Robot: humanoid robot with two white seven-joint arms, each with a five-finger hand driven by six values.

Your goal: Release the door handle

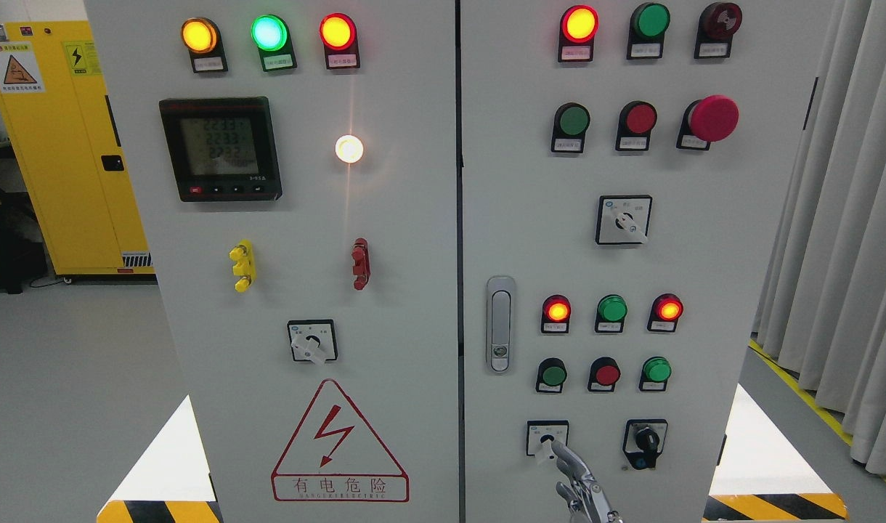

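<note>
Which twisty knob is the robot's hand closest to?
The white rotary switch at the bottom of the right door. A finger of the hand reaches up to it. The black knob beside it and the higher switches sit farther away.

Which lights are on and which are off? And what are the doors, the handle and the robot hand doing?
Green lamp on left door: lit.
White lamp: lit.
Meter screen: on.
Top red lamp on right door: lit.
Dark green lamp beside it: off.
Door handle: flush, no hand on it.
Cabinet doors: shut.
Right hand: low, at a selector switch.
</note>
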